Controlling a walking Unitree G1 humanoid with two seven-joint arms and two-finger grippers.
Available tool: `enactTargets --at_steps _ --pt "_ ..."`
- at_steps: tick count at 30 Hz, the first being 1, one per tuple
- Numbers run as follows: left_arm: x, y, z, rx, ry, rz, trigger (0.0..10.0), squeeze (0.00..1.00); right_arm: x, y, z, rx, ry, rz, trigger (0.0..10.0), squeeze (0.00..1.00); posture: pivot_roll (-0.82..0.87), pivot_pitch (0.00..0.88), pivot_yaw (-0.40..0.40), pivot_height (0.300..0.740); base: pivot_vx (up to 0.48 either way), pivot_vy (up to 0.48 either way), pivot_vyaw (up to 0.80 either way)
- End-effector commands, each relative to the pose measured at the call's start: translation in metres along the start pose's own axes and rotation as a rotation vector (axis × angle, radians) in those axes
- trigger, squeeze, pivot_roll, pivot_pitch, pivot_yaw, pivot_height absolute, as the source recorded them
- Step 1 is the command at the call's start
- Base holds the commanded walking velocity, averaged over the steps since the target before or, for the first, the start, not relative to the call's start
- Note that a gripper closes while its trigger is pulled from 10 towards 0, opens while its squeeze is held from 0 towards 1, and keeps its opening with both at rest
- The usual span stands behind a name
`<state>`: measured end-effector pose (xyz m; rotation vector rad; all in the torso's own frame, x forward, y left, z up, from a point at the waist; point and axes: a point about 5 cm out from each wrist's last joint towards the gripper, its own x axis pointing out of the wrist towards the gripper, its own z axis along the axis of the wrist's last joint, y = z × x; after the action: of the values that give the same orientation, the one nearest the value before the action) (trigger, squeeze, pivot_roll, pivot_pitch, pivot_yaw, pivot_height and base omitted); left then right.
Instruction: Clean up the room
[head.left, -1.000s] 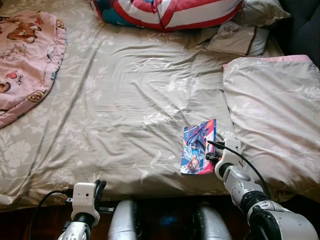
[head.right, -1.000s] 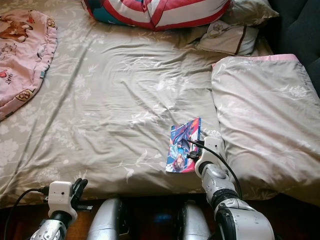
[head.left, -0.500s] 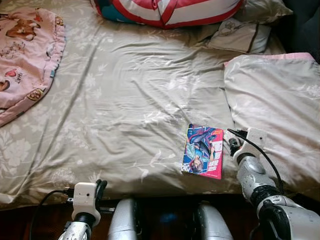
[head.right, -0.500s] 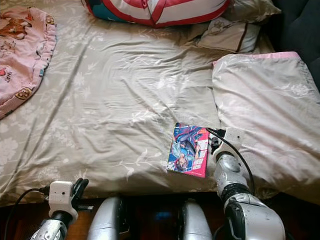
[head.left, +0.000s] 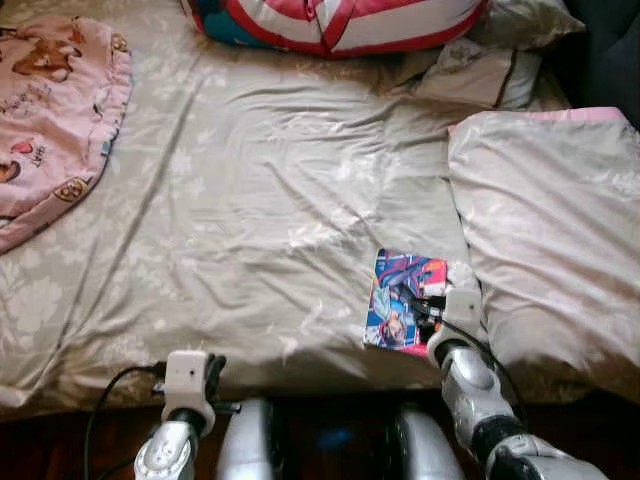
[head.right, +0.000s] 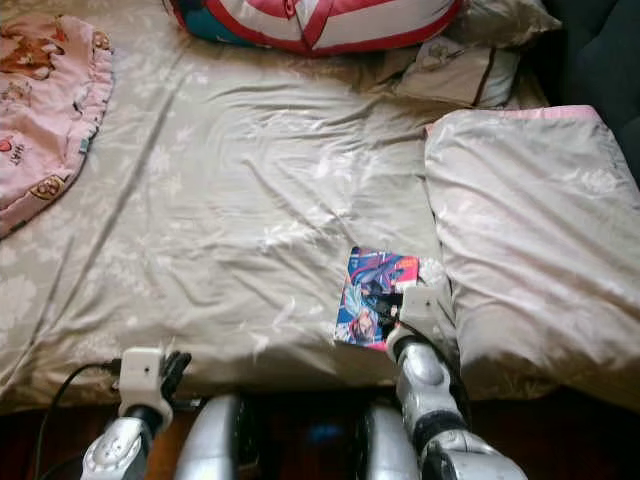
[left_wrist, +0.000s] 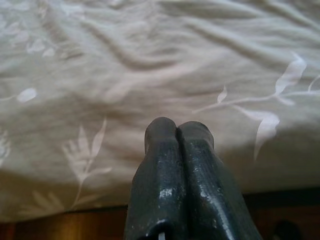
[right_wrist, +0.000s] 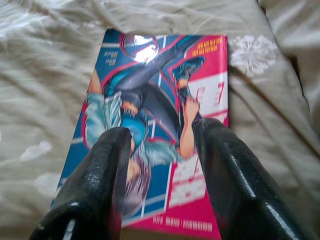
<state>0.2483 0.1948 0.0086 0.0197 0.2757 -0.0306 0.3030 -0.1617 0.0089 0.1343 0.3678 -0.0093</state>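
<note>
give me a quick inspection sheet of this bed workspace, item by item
surface: bed sheet, beige with a pale floral print, wrinkled.
job's things: comic book lying flat near the bed's near edge, beside the right-hand pillow.
clutter: pink cartoon blanket at far left; red, white and blue striped cushion and small pillow at the far side.
grippers: right pincer open over the comic book, fingers apart above its cover; left pincer shut, low at the bed's near edge.
cables: black cable at the left wrist; another along the right forearm.
surroundings: dark floor below the bed edge.
</note>
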Motion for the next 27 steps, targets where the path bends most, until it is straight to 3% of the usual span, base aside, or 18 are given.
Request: enactTargets --at_steps 1,3,4,6,9,12,15,21,25,27 --pt "0.000 0.002 -0.011 -0.018 0.056 0.020 10.0 0.00 -0.005 -0.002 -0.008 0.012 0.003 0.003 10.0 0.00 -0.02 0.119 0.012 0.656 0.000 0.000 0.00" --pt "0.003 0.002 -0.013 -0.030 0.069 0.024 10.0 0.00 -0.008 -0.003 -0.014 0.032 0.008 0.013 10.0 0.00 -0.02 0.102 0.010 0.656 0.000 0.000 0.00" --pt "0.005 0.002 -0.017 -0.050 0.101 0.031 10.0 0.00 -0.014 -0.001 -0.029 -0.018 0.072 0.040 10.0 0.00 -0.04 0.075 0.006 0.666 0.000 0.000 0.00" --pt "0.007 0.002 -0.021 -0.058 0.127 0.035 10.0 0.00 -0.017 -0.001 -0.037 -0.063 0.115 0.056 10.0 0.00 -0.05 0.047 0.001 0.676 0.000 0.000 0.00" --pt "0.008 -0.002 -0.034 -0.066 0.217 0.029 10.0 0.00 -0.024 -0.008 -0.050 -0.050 0.182 0.039 10.0 0.00 -0.05 0.016 -0.007 0.691 0.000 0.000 0.00" --pt "0.002 -0.007 -0.052 -0.077 0.333 -0.001 10.0 0.00 -0.035 -0.017 -0.070 -0.041 0.291 0.014 10.0 0.00 -0.06 0.000 -0.010 0.706 0.000 0.000 0.00" --pt "-0.003 -0.004 -0.062 -0.123 0.387 0.038 10.0 0.00 -0.041 -0.022 -0.080 -0.062 0.345 -0.014 10.0 0.00 -0.06 0.000 -0.015 0.726 0.000 0.000 0.00" --pt "-0.014 0.000 -0.077 -0.099 0.483 0.072 10.0 0.00 -0.051 -0.026 -0.094 -0.064 0.411 -0.048 10.0 0.00 -0.05 0.000 -0.021 0.740 0.000 0.000 0.00" --pt "-0.020 -0.005 -0.086 -0.007 0.548 0.022 10.0 0.00 -0.063 -0.027 -0.110 -0.101 0.485 -0.032 10.0 0.00 -0.05 0.000 -0.028 0.740 0.000 0.000 0.00" --pt "-0.022 -0.006 -0.088 -0.004 0.557 0.019 10.0 0.00 -0.066 -0.027 -0.114 -0.101 0.509 -0.028 10.0 0.00 -0.04 0.000 -0.029 0.740 0.000 0.000 0.00"
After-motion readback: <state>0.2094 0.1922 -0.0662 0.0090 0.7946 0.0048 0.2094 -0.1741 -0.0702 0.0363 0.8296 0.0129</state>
